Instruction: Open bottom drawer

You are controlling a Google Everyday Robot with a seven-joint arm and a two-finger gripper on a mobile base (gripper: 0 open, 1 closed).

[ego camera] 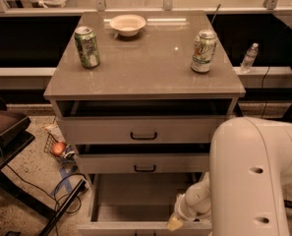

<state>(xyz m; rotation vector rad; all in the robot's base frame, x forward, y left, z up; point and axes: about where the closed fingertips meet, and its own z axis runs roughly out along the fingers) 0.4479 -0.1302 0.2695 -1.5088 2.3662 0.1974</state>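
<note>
The gripper (176, 220) sits low in the camera view, at the right end of the bottom drawer (135, 200), just above the drawer's front panel. You cannot tell from this view whether the gripper is released or clenched, because the arm (253, 176) covers much of it. The arm is a large white housing that fills the lower right corner and narrows to a wrist that reaches left and down to the gripper.

The bottom drawer is the lowest of three in the grey-beige cabinet (145, 68). It stands pulled well out toward you, and its plain grey interior is exposed. Its front panel runs along the bottom edge of the view.

Above it, the middle drawer (116, 164) carries a small black bar handle (144, 168) and stands slightly out from the cabinet body. The top drawer (101, 131) has a matching handle (143, 135), and a dark gap shows above its front.

On the cabinet top, note three items:
- A green can (87, 46) stands upright near the left edge.
- A second can (203, 51) stands upright near the right edge.
- A pale bowl (128, 24) rests near the back, between the two cans.

A water bottle (249, 58) stands on the ledge to the right of the cabinet. Cables (64, 188) lie on the floor to the left.
</note>
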